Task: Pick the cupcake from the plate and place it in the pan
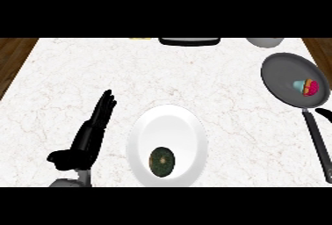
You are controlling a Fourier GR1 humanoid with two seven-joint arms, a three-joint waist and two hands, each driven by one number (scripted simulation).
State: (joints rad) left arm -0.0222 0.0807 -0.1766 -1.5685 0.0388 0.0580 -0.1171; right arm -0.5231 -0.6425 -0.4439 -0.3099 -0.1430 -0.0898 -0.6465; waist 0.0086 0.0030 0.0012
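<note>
White marble counter (194,66) fills my view, with dark wood floor showing past its left and right edges. I take the white plate (167,145) near the lower middle as my landmark. On its lower part sits 1 dark round greenish item (162,161); I cannot tell what it is. To the upper right of the plate, well apart, lies the grey pan (292,85), its black handle (319,145) running down toward the lower edge. The cupcake (308,86), pale blue with a red and orange top, rests inside the pan near its right side. Left of the plate I see my left hand (91,134), apart from the rim, fingers straight and pointing up the counter, thumb out to the left, holding nothing. At the far right, beside the pan's handle, a small black shape (324,113) shows at the edge; I cannot tell what it is. Beyond the plate, at the counter's far edge, I see a black tray-like object (189,41), a grey bowl (265,41) and a small yellow thing (139,38).
</note>
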